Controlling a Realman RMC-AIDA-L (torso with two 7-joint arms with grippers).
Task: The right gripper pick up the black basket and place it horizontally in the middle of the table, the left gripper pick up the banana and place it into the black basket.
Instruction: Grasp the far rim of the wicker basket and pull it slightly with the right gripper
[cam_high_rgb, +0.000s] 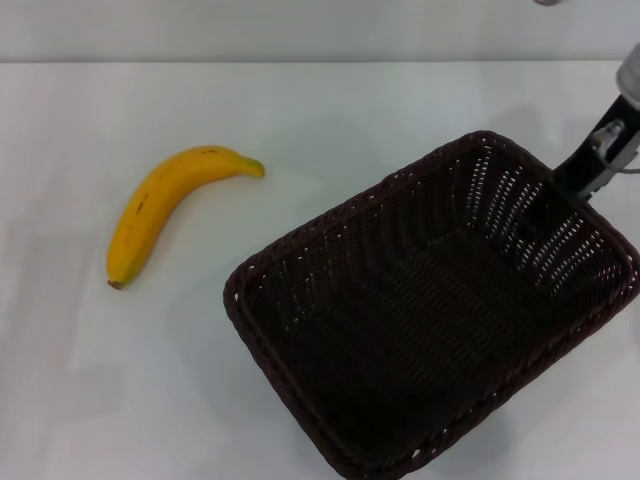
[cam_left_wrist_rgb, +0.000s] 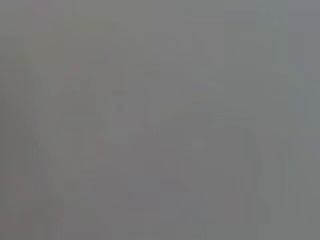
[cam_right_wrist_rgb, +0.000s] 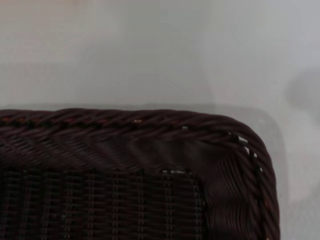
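The black basket lies diagonally across the right half of the white table, open side up and empty. My right gripper is at the basket's far right rim, its black finger pressed onto the braided edge and holding it. The right wrist view shows one corner of the basket rim with bare table beyond it. The banana lies on the table to the basket's left, apart from it, stem end pointing toward the basket. My left gripper is out of view; the left wrist view is a blank grey.
The table's far edge meets a pale wall at the top of the head view. Bare tabletop lies between the banana and the basket and behind both. The basket's near corner runs off the bottom of the head view.
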